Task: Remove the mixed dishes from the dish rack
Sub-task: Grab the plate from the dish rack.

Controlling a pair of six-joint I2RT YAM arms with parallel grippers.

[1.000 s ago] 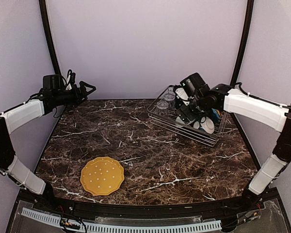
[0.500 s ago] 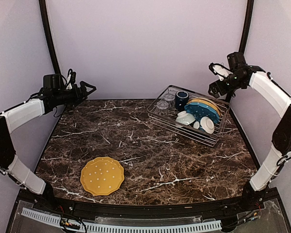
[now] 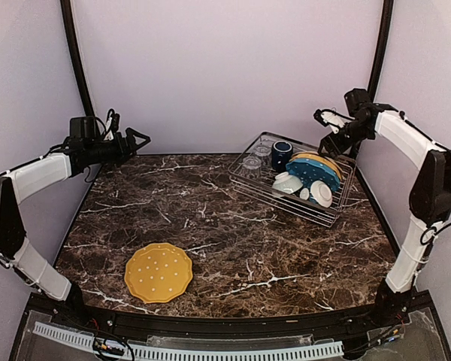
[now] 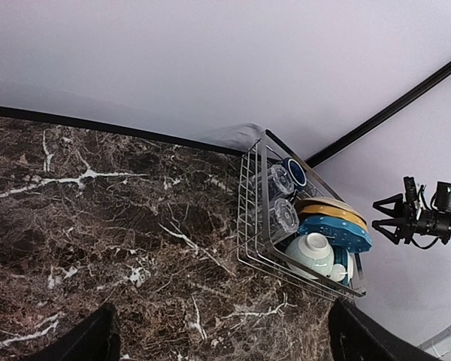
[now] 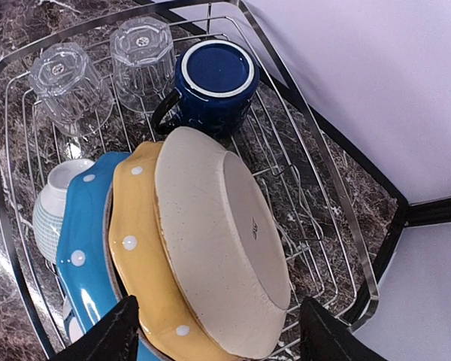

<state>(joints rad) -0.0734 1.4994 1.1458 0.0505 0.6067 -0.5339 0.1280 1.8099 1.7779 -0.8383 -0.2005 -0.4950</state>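
From above, the right tool has moved across to just above the plates in the dish rack at the worktop's far-right corner, jaws spread and empty, so that reach seemingly unloaded nothing. The left tool, also spread, hasn't moved from the far-left corner. The left wrist view shows the rack well away. The right wrist view finds the cream plate, navy mug and tumblers still racked.

Use top external for the whole tabletop from high at its near edge, left wrist for the dish rack from afar, right wrist for the same rack close, facing downward.
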